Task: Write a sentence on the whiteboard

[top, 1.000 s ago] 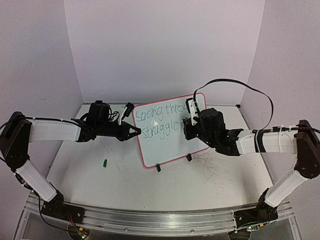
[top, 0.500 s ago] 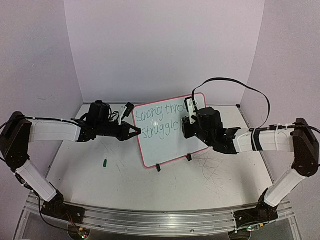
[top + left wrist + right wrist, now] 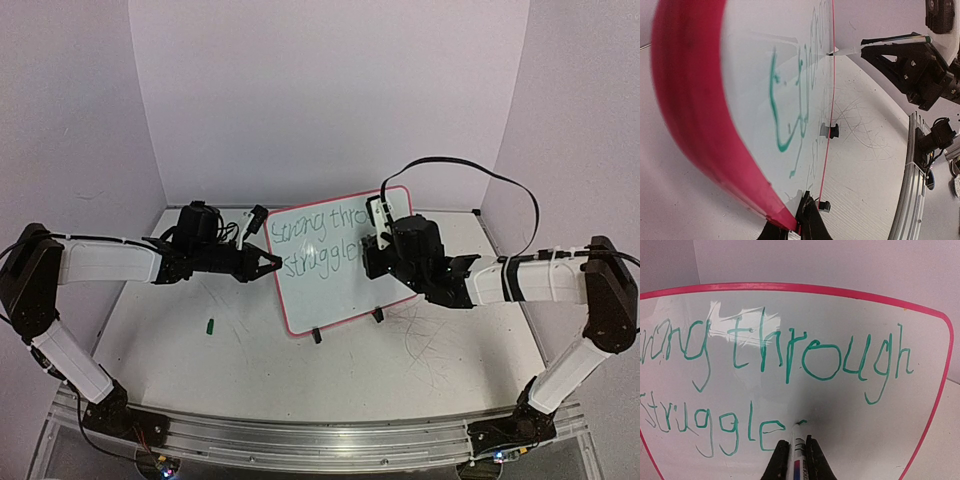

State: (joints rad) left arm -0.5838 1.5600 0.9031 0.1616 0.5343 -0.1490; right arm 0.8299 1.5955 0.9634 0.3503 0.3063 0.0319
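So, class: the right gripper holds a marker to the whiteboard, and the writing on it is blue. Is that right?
Not quite. The writing is green, not blue, as the right wrist view shows. The right gripper does hold a marker to the whiteboard.

Whiteboard (image 3: 320, 290) stands tilted mid-table, barring passage between left gripper (image 3: 273, 263) at its left rim and right gripper (image 3: 795, 442), whose marker (image 3: 797, 432) meets its face. Tabletop (image 3: 250, 370) in front lies open, save one small green object (image 3: 211, 325).
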